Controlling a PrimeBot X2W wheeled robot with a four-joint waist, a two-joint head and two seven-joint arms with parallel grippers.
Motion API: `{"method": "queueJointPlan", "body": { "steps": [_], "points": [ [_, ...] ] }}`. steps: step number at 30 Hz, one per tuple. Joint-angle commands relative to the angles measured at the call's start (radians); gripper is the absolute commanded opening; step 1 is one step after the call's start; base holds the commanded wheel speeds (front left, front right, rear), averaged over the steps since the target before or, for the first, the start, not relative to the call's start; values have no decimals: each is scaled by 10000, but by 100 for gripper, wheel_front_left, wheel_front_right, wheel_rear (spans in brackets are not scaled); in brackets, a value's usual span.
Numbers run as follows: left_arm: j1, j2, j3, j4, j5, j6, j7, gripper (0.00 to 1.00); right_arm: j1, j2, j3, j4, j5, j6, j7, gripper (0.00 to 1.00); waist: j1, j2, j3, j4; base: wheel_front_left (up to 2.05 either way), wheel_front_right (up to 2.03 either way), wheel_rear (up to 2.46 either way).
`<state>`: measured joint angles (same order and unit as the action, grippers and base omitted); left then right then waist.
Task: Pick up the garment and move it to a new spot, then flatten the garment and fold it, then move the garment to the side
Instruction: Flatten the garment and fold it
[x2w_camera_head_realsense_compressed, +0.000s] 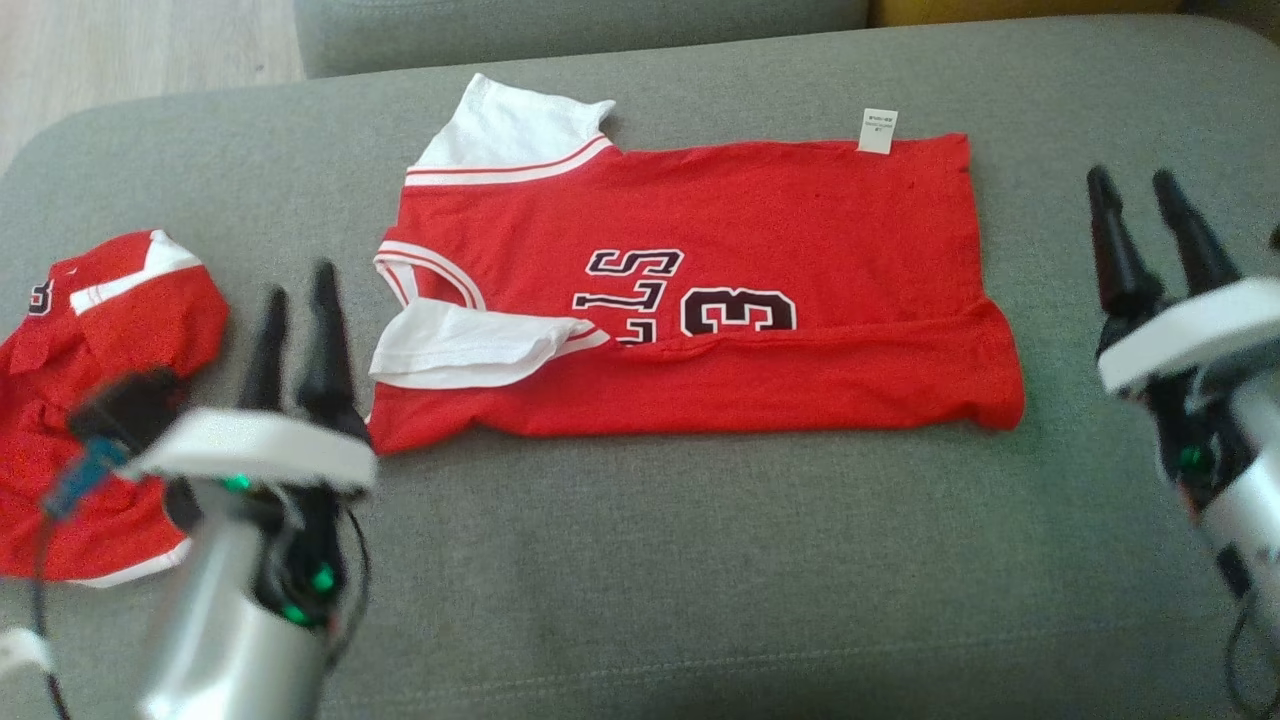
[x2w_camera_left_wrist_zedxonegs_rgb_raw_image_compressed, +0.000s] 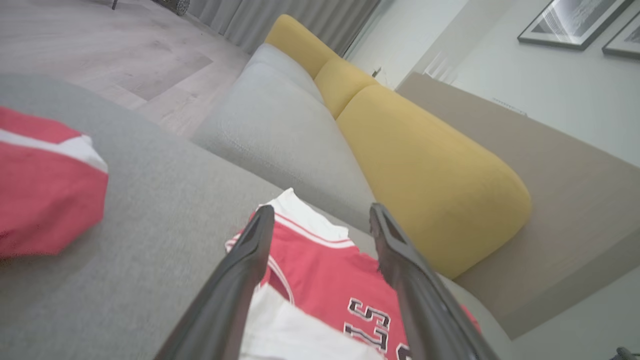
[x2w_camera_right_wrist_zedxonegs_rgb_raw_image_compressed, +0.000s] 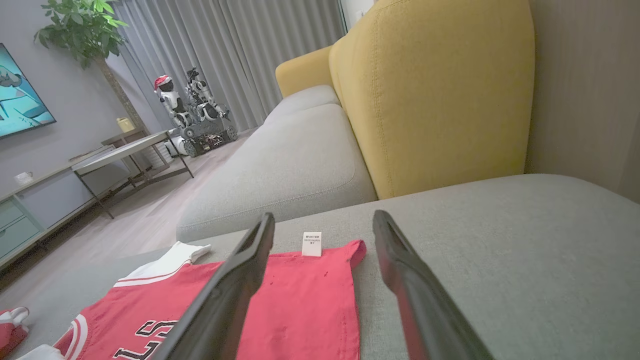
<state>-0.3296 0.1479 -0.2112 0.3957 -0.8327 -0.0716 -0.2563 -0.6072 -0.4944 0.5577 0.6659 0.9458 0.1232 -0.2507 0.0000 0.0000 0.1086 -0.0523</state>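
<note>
The garment (x2w_camera_head_realsense_compressed: 700, 300) is a red jersey with white sleeves and dark lettering, lying folded lengthwise on the grey cushion (x2w_camera_head_realsense_compressed: 700, 560), its lower edge turned up over the number. Its white tag (x2w_camera_head_realsense_compressed: 877, 131) shows at the far edge. My left gripper (x2w_camera_head_realsense_compressed: 297, 280) hovers open just left of the jersey's sleeve end, nothing between its fingers. To the right of the hem my right gripper (x2w_camera_head_realsense_compressed: 1135, 190) is open and empty too. The left wrist view looks over the jersey (x2w_camera_left_wrist_zedxonegs_rgb_raw_image_compressed: 325, 270) between spread fingers (x2w_camera_left_wrist_zedxonegs_rgb_raw_image_compressed: 250, 260); the right wrist view shows the hem (x2w_camera_right_wrist_zedxonegs_rgb_raw_image_compressed: 310, 300).
A second red and white garment (x2w_camera_head_realsense_compressed: 90, 400) lies crumpled at the cushion's left edge, beside my left arm. Behind the cushion are a grey sofa seat (x2w_camera_right_wrist_zedxonegs_rgb_raw_image_compressed: 290, 155) and yellow backrests (x2w_camera_right_wrist_zedxonegs_rgb_raw_image_compressed: 430, 90). Wooden floor (x2w_camera_left_wrist_zedxonegs_rgb_raw_image_compressed: 100, 60), a table (x2w_camera_right_wrist_zedxonegs_rgb_raw_image_compressed: 125, 150) and another robot (x2w_camera_right_wrist_zedxonegs_rgb_raw_image_compressed: 195, 110) lie beyond.
</note>
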Motion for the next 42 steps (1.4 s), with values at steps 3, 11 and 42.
{"method": "queueJointPlan", "body": {
  "steps": [3,11,42],
  "points": [
    [205,-224,281,-428,877,-146,-53,100,1198,223,-919,-736,-948,75,-108,100,0,0,-90,37,0,0,0],
    [643,-615,-59,623,2254,-10,-54,100,2884,1200,-2685,-2044,-2735,75,-109,100,0,0,-32,-206,0,0,0],
    [-1335,-379,-651,5685,3089,653,1018,0,3357,2111,-3636,-3348,-3997,75,765,100,0,0,571,-872,0,0,0]
  ]
}}
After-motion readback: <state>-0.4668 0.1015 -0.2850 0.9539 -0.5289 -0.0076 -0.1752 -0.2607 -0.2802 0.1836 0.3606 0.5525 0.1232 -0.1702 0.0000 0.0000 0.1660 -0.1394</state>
